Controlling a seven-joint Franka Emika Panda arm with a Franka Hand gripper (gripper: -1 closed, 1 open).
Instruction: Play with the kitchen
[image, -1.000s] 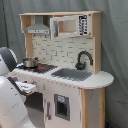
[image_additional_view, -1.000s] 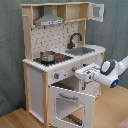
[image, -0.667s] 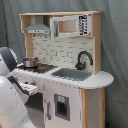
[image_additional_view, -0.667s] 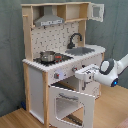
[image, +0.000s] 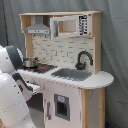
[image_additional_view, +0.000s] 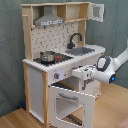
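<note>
White plastic Franka arm (image_additional_view: 107, 67) comes in from the second exterior view's right, its gripper (image_additional_view: 80, 73) at the front of the child-size white and light-wood toy kitchen (image_additional_view: 55, 65), just under the counter edge near the knob panel. Cannot tell whether the fingers are apart or together, or whether they touch anything; the end looks to be against or just beside the kitchen's front face. In the first exterior view the arm's white rounded links (image: 10, 85) fill the first exterior view's lower left, nearest the camera, and the gripper end is not clear there.

White windowed oven door (image_additional_view: 70, 102) is swung down and open in the second exterior view, below the gripper. On the counter: small metal pot (image_additional_view: 48, 55) on the dark stovetop (image_additional_view: 52, 58), then grey sink (image_additional_view: 81, 50) with curved black faucet (image_additional_view: 74, 39) behind it. Further back, dotted backsplash (image_additional_view: 52, 35), grey range hood (image_additional_view: 50, 20) and an upper cabinet with its white-framed door (image_additional_view: 96, 12) open. In the first exterior view that upper door (image: 70, 26) shows front-on beside the hood (image: 38, 29).

Kitchen stands on a wooden floor (image_additional_view: 110, 110) in front of a grey curtain (image_additional_view: 10, 50).

Versus a second ago: arm head sits slightly more toward the second exterior view's left and a bit lower; kitchen, pot and doors unchanged.
</note>
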